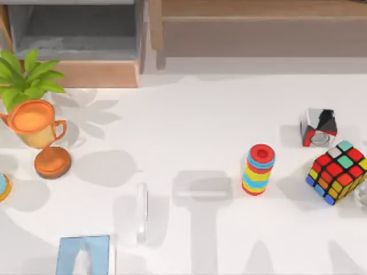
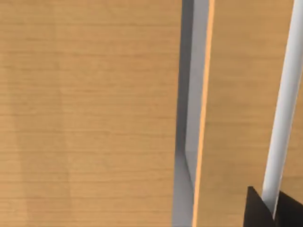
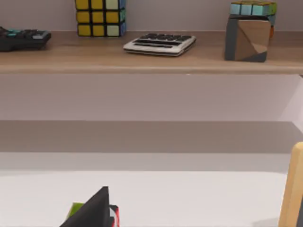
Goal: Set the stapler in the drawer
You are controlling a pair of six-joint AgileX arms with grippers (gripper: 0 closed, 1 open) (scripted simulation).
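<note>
Stapler, a faint glassy bar, is lying lengthwise on the white table near its front edge, left of centre, just beside the light-blue tissue box at that edge. Drawer is standing open at the table's back left corner, its grey floor showing behind the tan front panel, well apart from the stapler. No readable writing or brand is appearing on any object.

Top view is also showing a potted plant and an orange trophy cup along the left edge, a striped ring stack right of centre, and a colour cube with a smaller black-and-red cube toward the right edge.

Left wrist view is facing wooden panels split by a grey gap, with a dark tip of the left gripper at the frame's corner; whether its fingers are spread or pressed together cannot be told.

Right wrist view is looking across the table at a wooden shelf carrying a yellow-faced cube, a calculator and a patterned block; a dark tip of the right gripper is showing, its state likewise indeterminable.
</note>
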